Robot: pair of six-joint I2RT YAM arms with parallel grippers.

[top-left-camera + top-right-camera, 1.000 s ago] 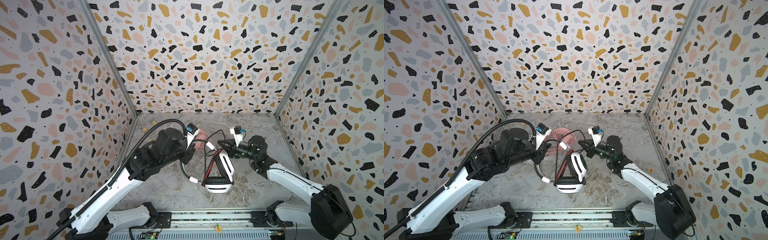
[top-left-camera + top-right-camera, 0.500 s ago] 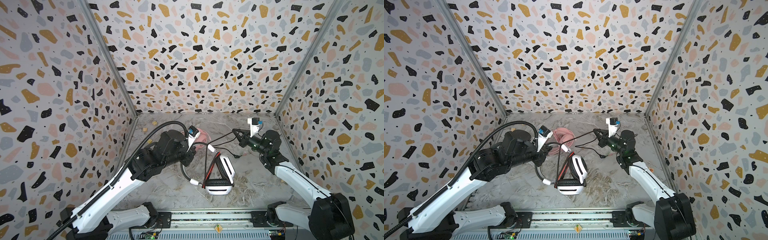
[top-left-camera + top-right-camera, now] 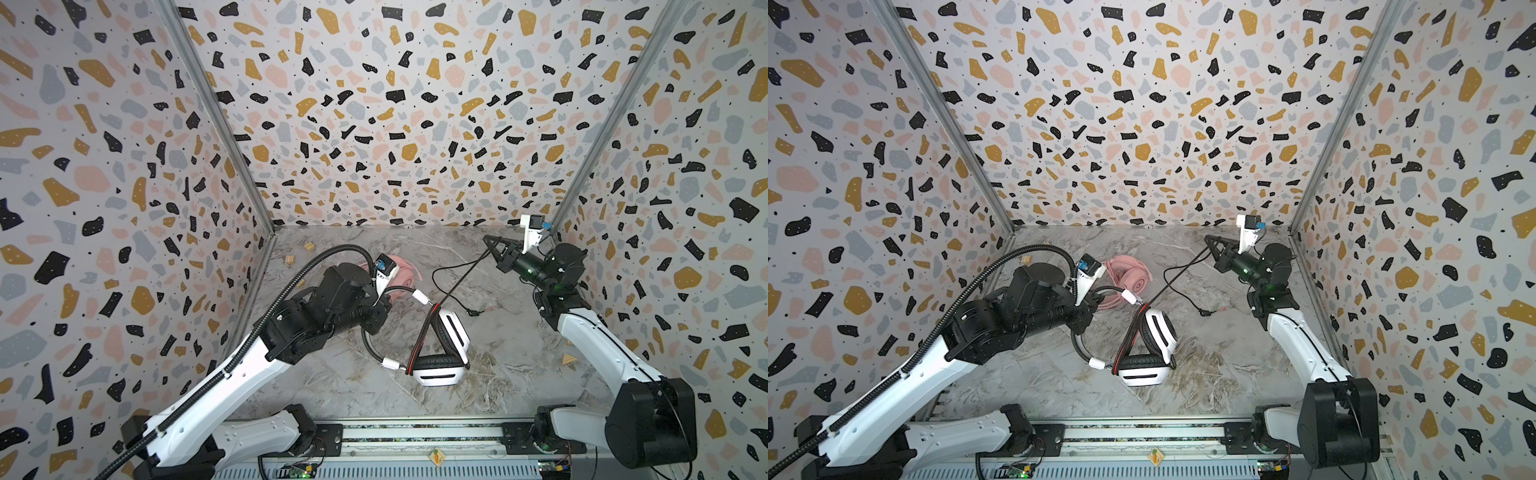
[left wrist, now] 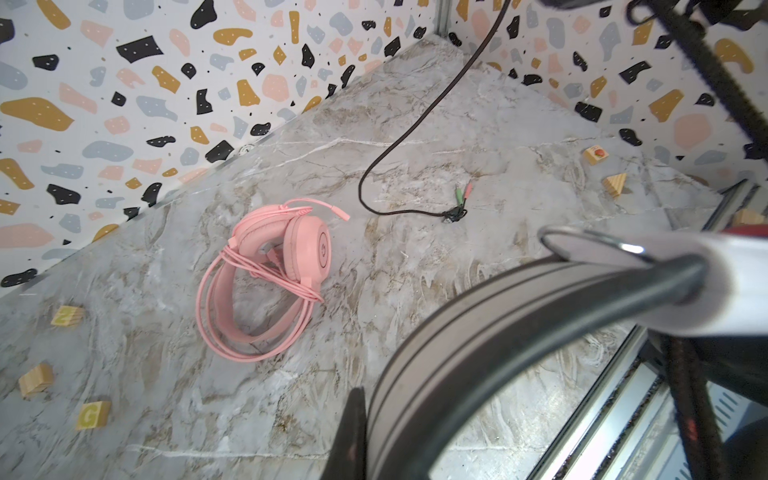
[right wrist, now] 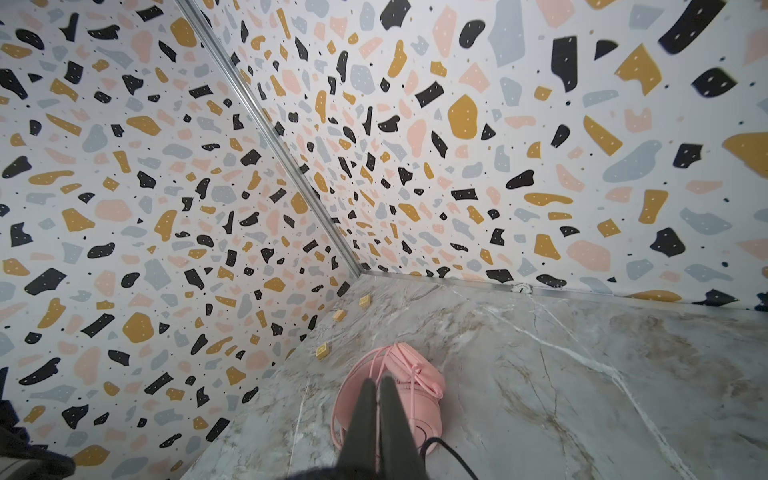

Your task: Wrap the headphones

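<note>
Holding the white-and-black headset [image 3: 438, 374] by its headband [image 3: 1076, 337], my left claw [image 3: 1083, 322] was clamped tight on the dark arc between its two white ends. That left the ear cups hanging toward the front of the table [image 3: 519, 353], clear of my arm. I could not tell whether the lower cup touched the marble. I judged that grip was chosen so the cups stood free and the cord could pass around them.

From the upper cup the black cable [image 3: 461, 278] ran straight and taut, up and away to my right claw [image 5: 377, 384]. That claw was pinched nearly shut on the cable, high near the back right corner. Drawing it out that far took up the slack, which a neat turn around the headset needs. Beyond the pinch, the rest drooped in a loose loop back to the table. It ended at the green and pink plugs [image 4: 459, 199], which lay flat on the marble.

Behind my left wrist the pink headset [image 4: 291, 257] lay on its side, its thin cord bundled around the band, so that one looked finished. Small wooden blocks [image 4: 89, 415] sat near the left wall, well apart from the work.
</note>
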